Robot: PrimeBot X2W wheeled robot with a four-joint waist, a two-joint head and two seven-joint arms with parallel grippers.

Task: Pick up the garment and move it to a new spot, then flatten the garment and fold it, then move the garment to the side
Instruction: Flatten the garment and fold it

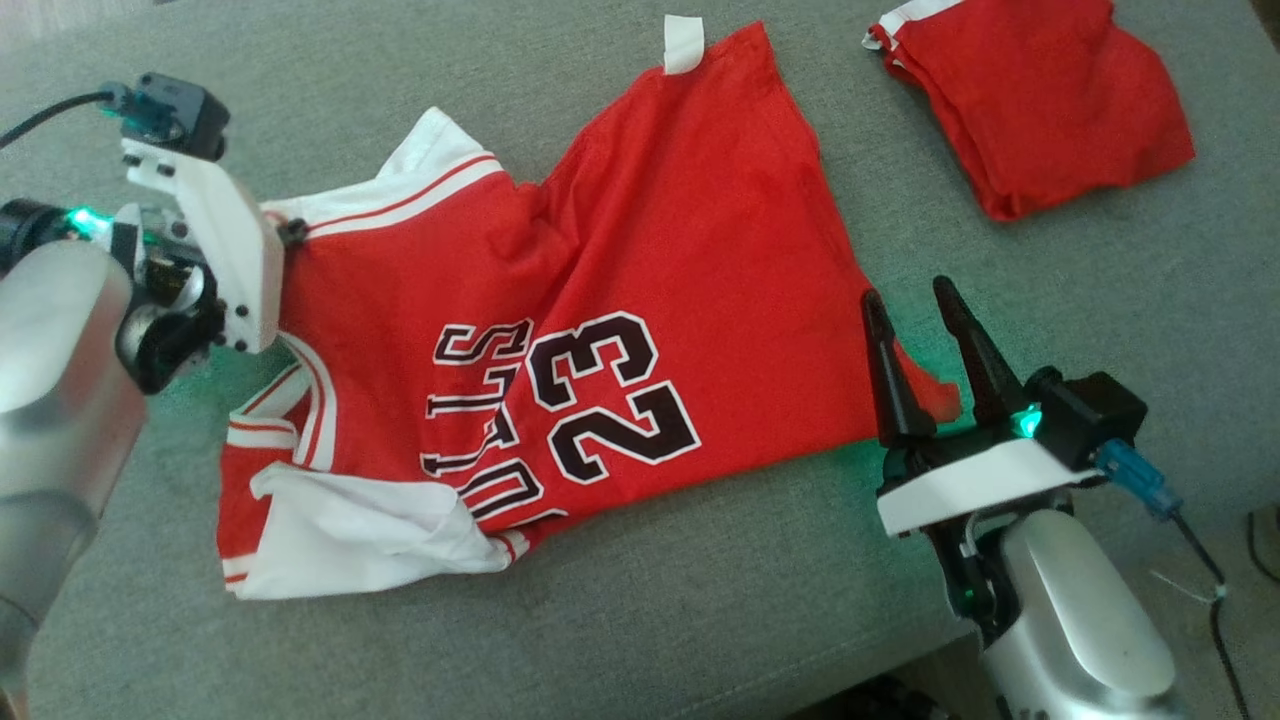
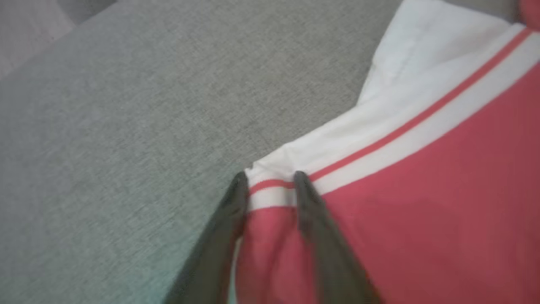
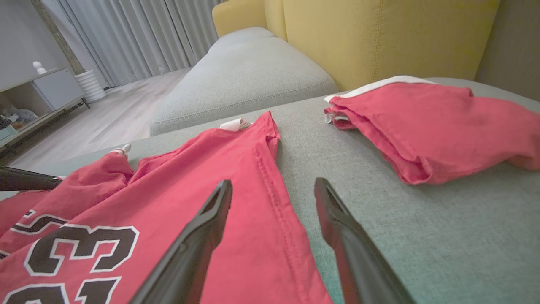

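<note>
On the grey woven cushion [image 1: 700,610], left hand [image 2: 270,182] straddles the rumpled red jersey [image 1: 650,230], grip unclear; right hand [image 3: 273,185] splayed wide

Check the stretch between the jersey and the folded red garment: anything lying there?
Nothing there: bare grey cushion separates the jersey from the folded red garment, as the head view and the right wrist view both show.

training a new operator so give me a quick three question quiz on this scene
1. True or false: the jersey lies with its number 23 facing up.
2. What sits between the fingers of the left gripper? A the jersey's white-striped edge; B a sock; C nothing.
3. Fill in: the jaws of the right gripper are ____.
Key: 1 true; 2 A; 3 open.
</note>
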